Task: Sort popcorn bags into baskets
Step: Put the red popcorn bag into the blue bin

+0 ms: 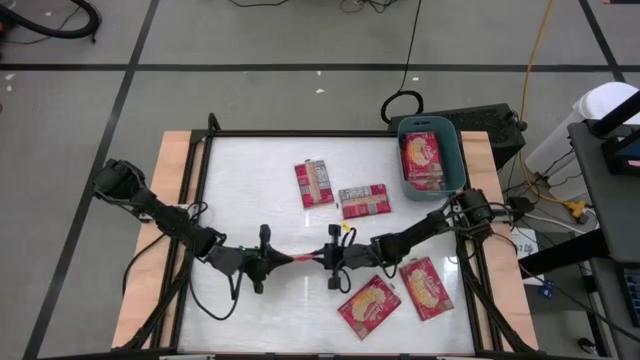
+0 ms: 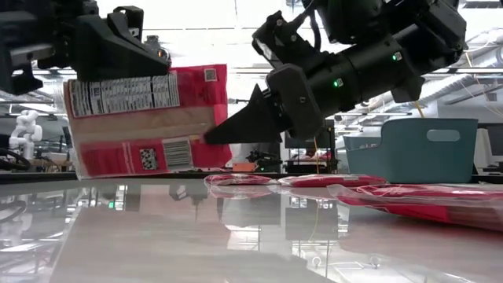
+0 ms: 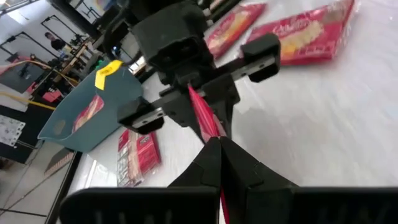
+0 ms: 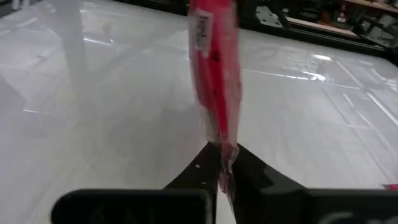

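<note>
Both arms meet over the white glossy surface, well in front of the teal-blue rectangular plastic basket at its far right corner.

Left claw: clenched on one edge of a flat red rectangular popcorn bag. Right claw: clenched on the opposite edge of the same bag. The bag is held clear of the surface, upright on edge, its grey-white label print facing the low camera.

Inside the basket: red popcorn bags, count unclear.

Lying flat on the surface:
- two label-side-up bags, left of the basket, near each other
- two picture-side-up bags, near the front edge, well in front of the basket, just beside each other
</note>
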You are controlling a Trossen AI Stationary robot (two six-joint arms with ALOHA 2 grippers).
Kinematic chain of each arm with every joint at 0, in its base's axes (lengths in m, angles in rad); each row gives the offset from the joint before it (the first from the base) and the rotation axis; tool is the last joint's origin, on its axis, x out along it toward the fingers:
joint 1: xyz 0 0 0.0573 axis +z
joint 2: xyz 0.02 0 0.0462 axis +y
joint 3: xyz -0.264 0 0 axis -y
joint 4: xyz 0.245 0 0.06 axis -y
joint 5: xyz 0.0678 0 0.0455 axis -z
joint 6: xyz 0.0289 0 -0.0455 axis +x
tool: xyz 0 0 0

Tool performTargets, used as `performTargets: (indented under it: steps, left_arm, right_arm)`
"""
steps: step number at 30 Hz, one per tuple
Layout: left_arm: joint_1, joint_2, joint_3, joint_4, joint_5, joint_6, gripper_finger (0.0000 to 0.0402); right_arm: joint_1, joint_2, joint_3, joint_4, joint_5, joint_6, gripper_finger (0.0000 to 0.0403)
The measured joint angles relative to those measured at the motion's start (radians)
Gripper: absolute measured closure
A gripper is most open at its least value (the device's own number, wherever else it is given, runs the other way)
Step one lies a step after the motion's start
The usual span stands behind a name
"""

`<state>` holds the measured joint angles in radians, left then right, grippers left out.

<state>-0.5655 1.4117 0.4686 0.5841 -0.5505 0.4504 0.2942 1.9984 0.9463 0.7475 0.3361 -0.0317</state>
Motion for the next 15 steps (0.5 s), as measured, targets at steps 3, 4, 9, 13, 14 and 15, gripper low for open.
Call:
performTargets:
  steps: [3,4,9,13,14,15]
  left_arm:
    - [-0.002,0.000,0.000,0.036,-0.032,-0.048,0.0391]
    - [-0.005,0.000,0.000,0.060,-0.064,-0.081,0.0384]
    - [-0.017,-0.038,0.002,0.080,-0.187,-0.197,0.0328]
    - [-0.016,-0.063,0.002,0.101,-0.220,-0.294,0.0275]
    - [-0.013,-0.062,0.002,0.107,-0.220,-0.321,0.0262]
    - [-0.009,-0.059,0.002,0.110,-0.220,-0.346,0.0250]
  right_arm:
    - [0.009,-0.023,0.000,-0.030,0.018,-0.003,0.0385]
    - [0.010,-0.040,0.000,-0.055,0.040,0.000,0.0385]
    - [0.017,-0.159,0.000,-0.265,0.160,0.002,0.0400]
    - [0.018,-0.246,0.000,-0.401,0.212,0.033,0.0401]
    - [0.020,-0.263,0.000,-0.425,0.216,0.043,0.0401]
    - [0.021,-0.278,-0.001,-0.440,0.216,0.048,0.0401]
